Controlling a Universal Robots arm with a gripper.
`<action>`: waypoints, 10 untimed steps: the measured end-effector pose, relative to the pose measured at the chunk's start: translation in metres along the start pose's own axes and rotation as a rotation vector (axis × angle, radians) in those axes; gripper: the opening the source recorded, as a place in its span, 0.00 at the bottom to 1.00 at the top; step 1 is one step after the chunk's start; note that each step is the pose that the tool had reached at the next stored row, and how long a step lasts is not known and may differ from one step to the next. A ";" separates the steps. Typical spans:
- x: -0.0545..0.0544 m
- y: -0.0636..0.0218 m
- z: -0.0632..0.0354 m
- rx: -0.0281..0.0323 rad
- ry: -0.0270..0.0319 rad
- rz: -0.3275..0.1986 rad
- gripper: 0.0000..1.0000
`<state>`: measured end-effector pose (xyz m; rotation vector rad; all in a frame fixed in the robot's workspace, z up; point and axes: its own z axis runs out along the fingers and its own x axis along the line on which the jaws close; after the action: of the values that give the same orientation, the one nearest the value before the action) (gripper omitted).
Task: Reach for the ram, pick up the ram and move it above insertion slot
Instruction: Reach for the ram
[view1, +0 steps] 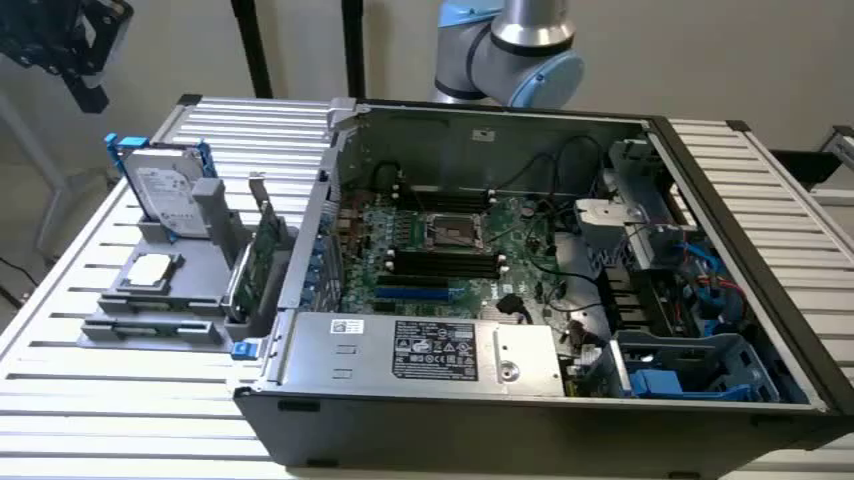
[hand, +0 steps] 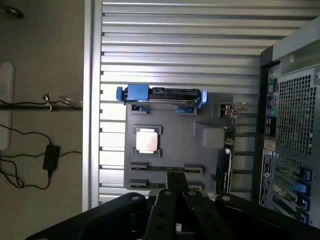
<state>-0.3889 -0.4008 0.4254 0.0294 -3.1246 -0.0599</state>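
Note:
The ram (view1: 154, 327) is a thin green stick lying in the front groove of a grey holder (view1: 187, 290), at the exterior view's left. In the wrist view the ram (hand: 167, 169) lies just beyond my fingertips, far below them. My gripper (hand: 176, 192) is shut with nothing in it. It hangs high over the table's left end, where the exterior view shows it as a dark shape (view1: 64, 45). The black insertion slots (view1: 441, 262) sit on the motherboard beside the processor socket, inside the open computer case (view1: 534, 420).
The holder also carries a silver hard drive with blue rails (view1: 167, 195), a square processor chip (view1: 150, 270) and an upright green expansion card (view1: 267, 250). The slatted metal table (view1: 120, 400) runs under everything. Cables and a power brick (hand: 50, 155) lie on the floor beside it.

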 end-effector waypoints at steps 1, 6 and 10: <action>0.000 0.0000 -0.0001 0.0000 0.0001 0.000 0.11; 0.000 0.0001 -0.0011 0.0000 0.0004 0.000 0.11; 0.000 0.0001 -0.0015 -0.0001 0.0004 0.000 0.11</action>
<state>-0.3889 -0.4007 0.4268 0.0293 -3.1242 -0.0600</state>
